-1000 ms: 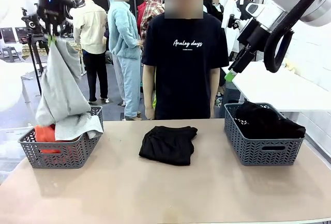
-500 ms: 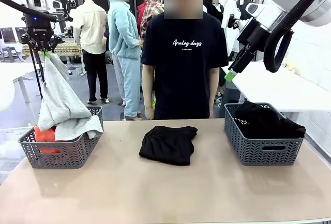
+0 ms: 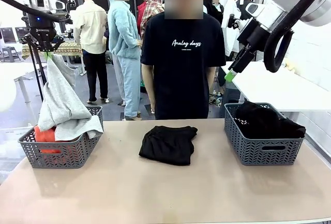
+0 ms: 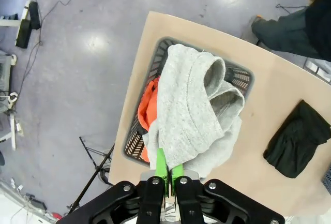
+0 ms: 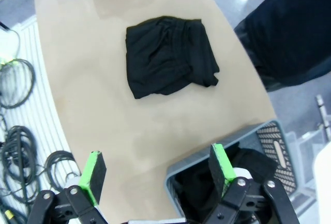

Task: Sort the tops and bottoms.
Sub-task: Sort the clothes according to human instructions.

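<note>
Sweatshirt, grey, pinched in clamped left gripper, trailing into left basket onto orange hoodie — soft, light, floppy. Right gripper spread, empty; black bottoms folded mid-table — likely best pinched at a bunched fold.

Table front strip bare; black garment mid-table between left basket and right basket; person probably against far edge.

Heather-grey sweatshirt, orange hoodie, black bottoms, grey lattice basket
</note>
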`<action>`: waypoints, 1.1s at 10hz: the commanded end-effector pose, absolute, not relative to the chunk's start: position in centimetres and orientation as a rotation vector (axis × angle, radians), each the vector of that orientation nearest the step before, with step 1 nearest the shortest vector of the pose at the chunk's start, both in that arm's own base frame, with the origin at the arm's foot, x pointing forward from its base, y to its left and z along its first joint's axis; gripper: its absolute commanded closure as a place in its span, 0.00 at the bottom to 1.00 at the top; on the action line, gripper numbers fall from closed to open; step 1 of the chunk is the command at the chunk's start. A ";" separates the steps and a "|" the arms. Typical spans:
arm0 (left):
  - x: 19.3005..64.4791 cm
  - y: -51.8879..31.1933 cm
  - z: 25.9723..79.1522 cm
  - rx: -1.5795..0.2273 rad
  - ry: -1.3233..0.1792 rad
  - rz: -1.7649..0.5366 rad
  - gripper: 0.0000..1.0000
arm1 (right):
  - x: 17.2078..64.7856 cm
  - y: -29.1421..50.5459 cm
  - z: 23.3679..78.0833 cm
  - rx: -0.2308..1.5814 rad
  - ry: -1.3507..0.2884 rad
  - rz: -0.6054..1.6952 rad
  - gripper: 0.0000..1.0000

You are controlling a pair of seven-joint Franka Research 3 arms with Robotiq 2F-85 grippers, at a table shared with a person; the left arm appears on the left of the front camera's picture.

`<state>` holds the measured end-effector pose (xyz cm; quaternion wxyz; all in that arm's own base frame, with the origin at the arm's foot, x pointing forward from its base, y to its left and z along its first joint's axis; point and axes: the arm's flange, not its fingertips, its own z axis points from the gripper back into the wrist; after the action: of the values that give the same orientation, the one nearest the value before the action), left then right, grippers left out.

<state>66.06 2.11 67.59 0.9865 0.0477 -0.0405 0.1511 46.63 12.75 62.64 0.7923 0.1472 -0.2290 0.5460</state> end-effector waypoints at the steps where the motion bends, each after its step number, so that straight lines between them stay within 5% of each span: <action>1: 67.7 4.7 62.6 0.037 -0.011 0.277 1.00 | 46.6 12.7 62.6 0.312 -0.487 1.174 0.00; 5: 66.1 3.1 53.1 -0.048 0.130 0.186 1.00 | 46.6 12.7 62.6 0.312 -0.487 1.174 0.00; 8: 65.4 3.0 54.1 -0.005 0.099 0.272 1.00 | 46.6 12.7 62.6 0.312 -0.487 1.174 0.00; 9: 71.2 2.6 53.5 -0.034 0.157 0.193 1.00 | 46.6 12.7 62.6 0.312 -0.487 1.174 0.00; 11: 70.7 2.6 54.6 -0.031 0.145 0.213 1.00 | 46.6 12.7 62.6 0.312 -0.487 1.174 0.00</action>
<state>70.93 2.56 53.98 0.9914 -0.0158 0.0768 0.1047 46.64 12.75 62.62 0.7923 0.1474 -0.2288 0.5460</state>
